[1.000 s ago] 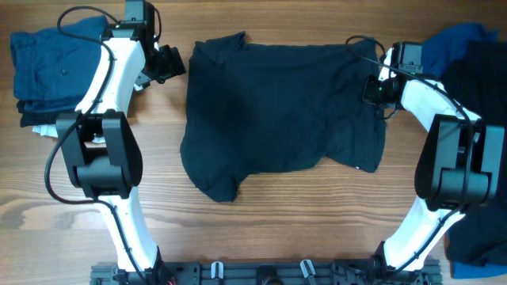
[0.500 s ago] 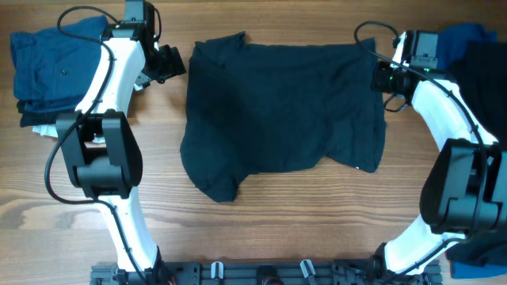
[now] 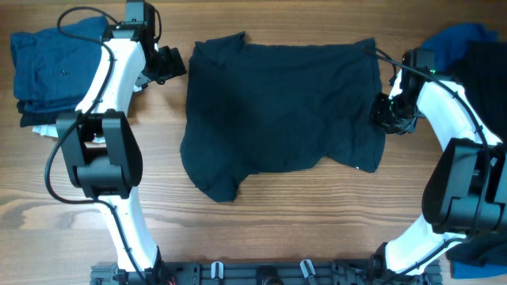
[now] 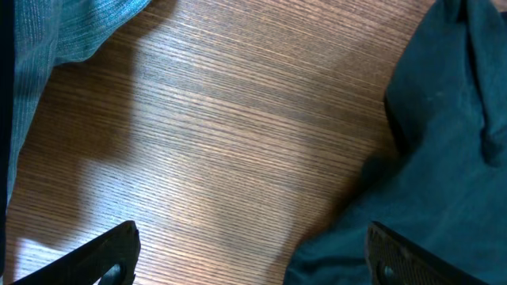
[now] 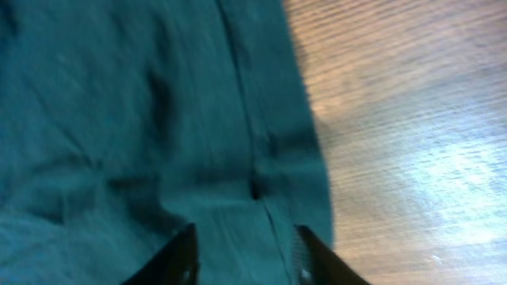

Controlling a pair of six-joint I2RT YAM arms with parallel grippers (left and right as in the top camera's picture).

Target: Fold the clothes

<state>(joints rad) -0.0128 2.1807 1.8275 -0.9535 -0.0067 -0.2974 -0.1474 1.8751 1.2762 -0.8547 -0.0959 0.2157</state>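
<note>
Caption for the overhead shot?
Dark shirt spread on table; left hand open beside it, right hand over its right edge.

blurred: shirt | cut off: left fingers, right clothes pile

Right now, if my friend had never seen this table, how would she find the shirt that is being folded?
Look at the brown wooden table and go to its middle. There a near-black navy short-sleeved shirt lies spread out. Unlike the folded mid-blue cloth pile on the left and the piled blue and dark clothes on the right, it alone is opened out flat.
</note>
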